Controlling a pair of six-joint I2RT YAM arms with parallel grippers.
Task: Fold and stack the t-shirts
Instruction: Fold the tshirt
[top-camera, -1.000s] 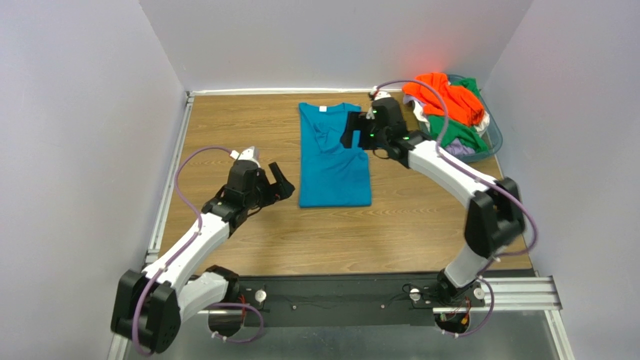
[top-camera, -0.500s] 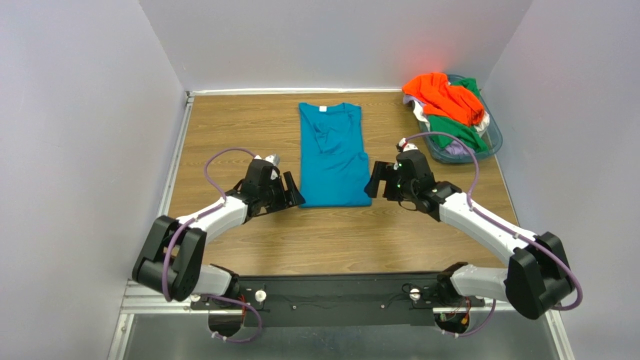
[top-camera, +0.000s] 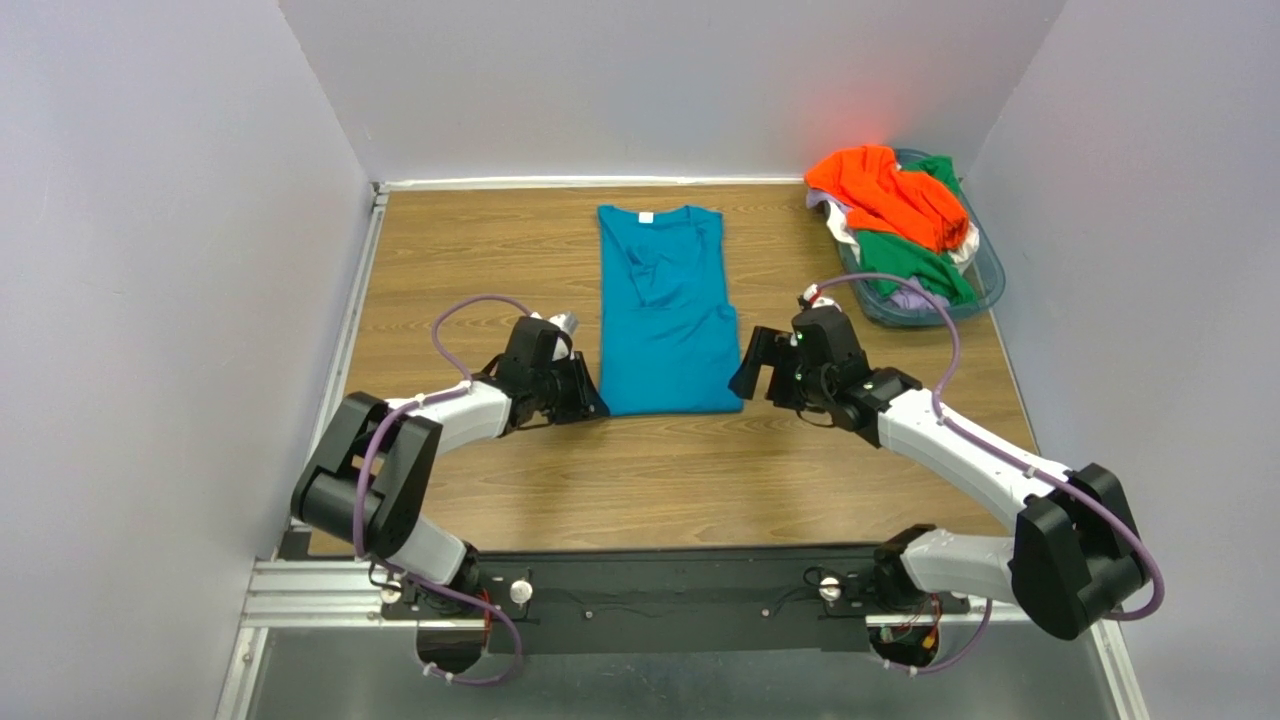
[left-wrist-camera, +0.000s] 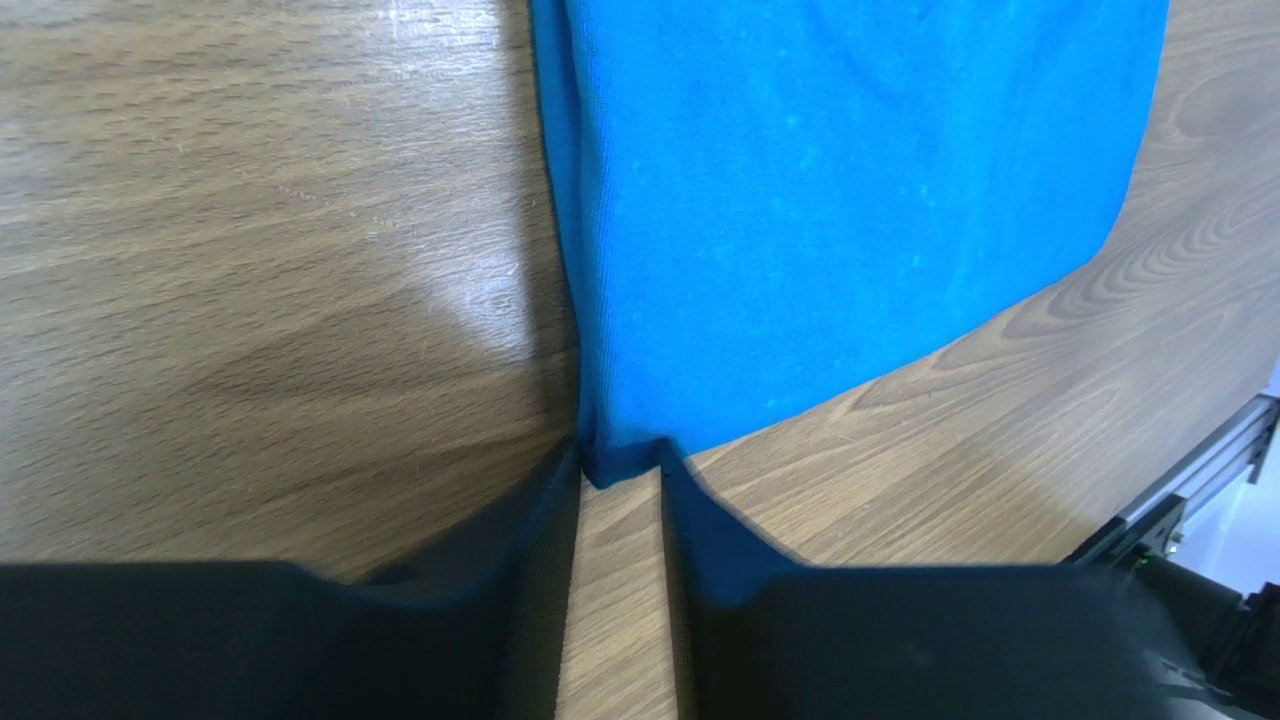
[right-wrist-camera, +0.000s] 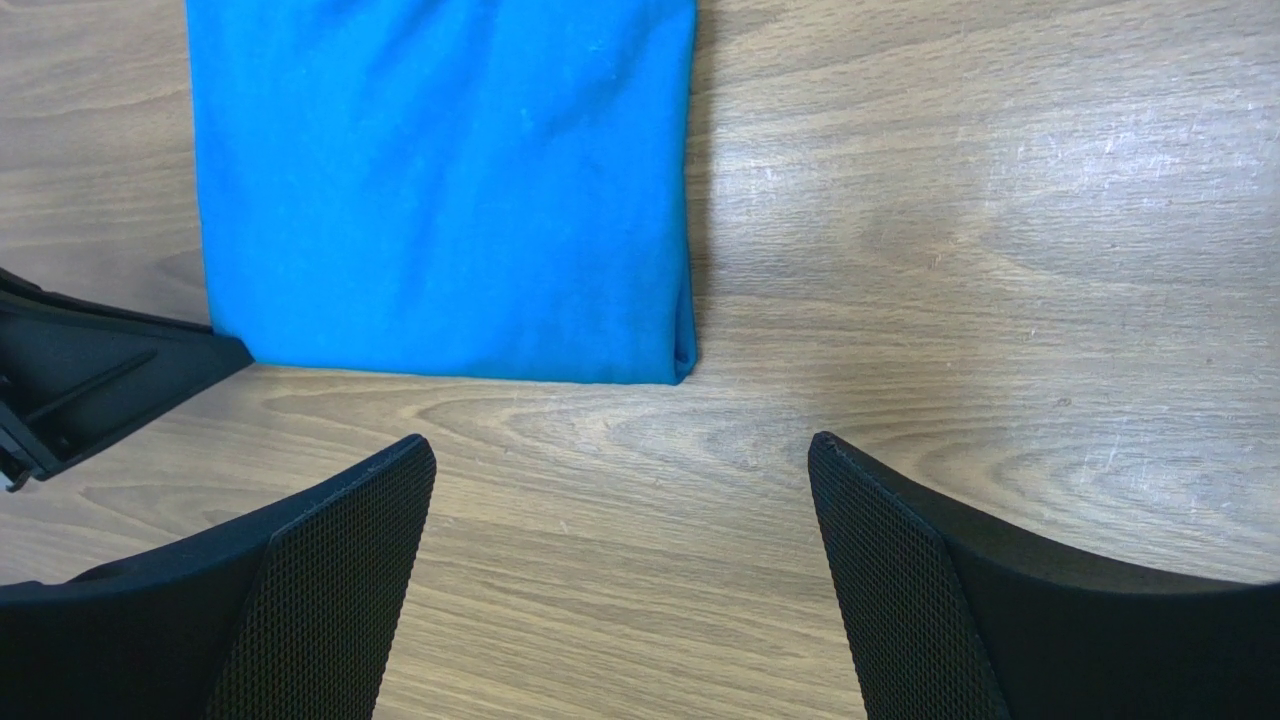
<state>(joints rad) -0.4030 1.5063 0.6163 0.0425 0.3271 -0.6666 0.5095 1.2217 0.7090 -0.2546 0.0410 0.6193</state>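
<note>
A teal-blue t-shirt (top-camera: 666, 315) lies folded into a long strip on the wooden table, its white neck label at the far end. My left gripper (top-camera: 591, 401) sits at the shirt's near left corner. In the left wrist view its jaws (left-wrist-camera: 621, 455) stand narrow, with that corner of the shirt (left-wrist-camera: 842, 195) pinched between the tips. My right gripper (top-camera: 747, 375) is open, just off the near right corner. In the right wrist view its fingers (right-wrist-camera: 616, 441) stand wide apart over bare wood, short of the shirt's (right-wrist-camera: 451, 180) hem. Orange (top-camera: 887, 188), green (top-camera: 920, 270) and pale (top-camera: 912, 300) t-shirts are heaped in the basket.
The clear bluish plastic basket (top-camera: 984, 278) stands at the back right corner. Grey walls close in the table on the left, back and right. The black rail carrying both arm bases (top-camera: 676, 585) runs along the near edge. The left fingers (right-wrist-camera: 90, 375) show at the right wrist view's left edge.
The right arm has swung from the shirt's far end down to its near right corner. The left gripper has moved in to the near left corner, and its jaws have narrowed onto it.
</note>
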